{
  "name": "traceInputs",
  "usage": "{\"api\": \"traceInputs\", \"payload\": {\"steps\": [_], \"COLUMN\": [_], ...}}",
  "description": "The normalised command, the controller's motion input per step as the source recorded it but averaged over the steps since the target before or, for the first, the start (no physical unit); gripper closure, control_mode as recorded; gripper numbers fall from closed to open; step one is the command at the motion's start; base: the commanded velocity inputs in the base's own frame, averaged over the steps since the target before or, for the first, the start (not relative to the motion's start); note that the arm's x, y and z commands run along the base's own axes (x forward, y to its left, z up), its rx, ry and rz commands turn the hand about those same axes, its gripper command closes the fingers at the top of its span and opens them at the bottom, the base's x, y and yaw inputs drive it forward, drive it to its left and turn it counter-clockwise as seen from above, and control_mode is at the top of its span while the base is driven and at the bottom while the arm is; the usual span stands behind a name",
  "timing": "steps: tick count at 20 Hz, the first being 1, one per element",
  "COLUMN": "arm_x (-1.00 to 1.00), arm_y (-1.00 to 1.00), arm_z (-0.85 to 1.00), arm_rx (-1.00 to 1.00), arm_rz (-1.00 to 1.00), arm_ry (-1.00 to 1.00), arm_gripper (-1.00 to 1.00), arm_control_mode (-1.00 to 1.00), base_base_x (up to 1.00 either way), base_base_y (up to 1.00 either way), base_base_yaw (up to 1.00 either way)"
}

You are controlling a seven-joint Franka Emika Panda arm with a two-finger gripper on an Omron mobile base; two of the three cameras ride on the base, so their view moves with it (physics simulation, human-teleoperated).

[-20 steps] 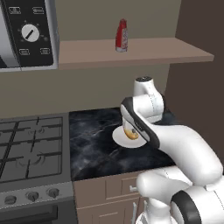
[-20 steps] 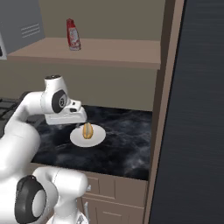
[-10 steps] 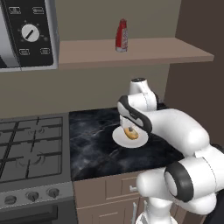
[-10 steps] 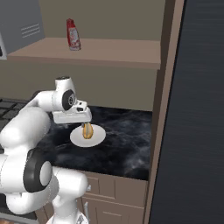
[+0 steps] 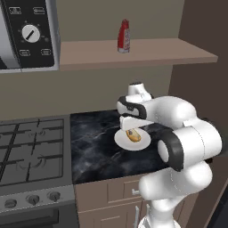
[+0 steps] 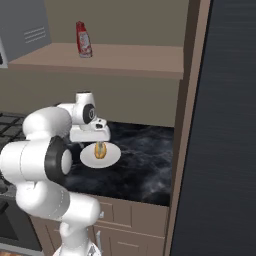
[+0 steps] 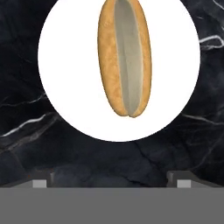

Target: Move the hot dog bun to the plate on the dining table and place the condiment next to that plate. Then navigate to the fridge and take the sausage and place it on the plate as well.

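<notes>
Matt bun (image 7: 124, 57) — glossy black-marbled worktop (image 7: 26, 131)

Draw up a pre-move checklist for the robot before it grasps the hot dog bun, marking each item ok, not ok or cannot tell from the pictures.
1. Gripper open: ok, the jaws stand wide apart.
2. Hot dog bun in sight: ok, it lies split side up on the small white plate on the black marbled worktop.
3. Bun centred between the fingertips: not ok, in the hand view it sits toward the top, ahead of them.
4. Nothing else on the plate: ok.
5. Gripper low enough to close on the bun: cannot tell.
6. Condiment bottle out of the way: ok, upright on the shelf above.
</notes>
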Motion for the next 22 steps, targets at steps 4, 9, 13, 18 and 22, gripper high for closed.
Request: {"api": "traceInputs", "payload": {"steps": [4,9,13,18,22], "arm_x": [0.29,0.25,0.25,0.28,0.25], "arm_y": [-0.05,-0.08,-0.02,-0.01,0.0], "arm_z": [-0.38,-0.17,-0.13,-0.26,-0.3], "arm_rx": [0.01,0.01,0.0,0.0,0.0], "arm_rz": [0.0,0.0,0.0,0.0,0.0], "arm_ry": [0.14,0.01,0.01,0.09,0.08], "arm_gripper": [-1.0,-1.0,-1.0,-1.0,-1.0], "arm_control_mode": [-1.0,-1.0,-1.0,-1.0,-1.0], "base_base_x": [0.0,0.0,0.0,0.0,0.0], "base_base_y": [0.0,0.0,0.0,0.0,0.0], "base_base_yaw": [0.0,0.0,0.0,0.0,0.0]}}
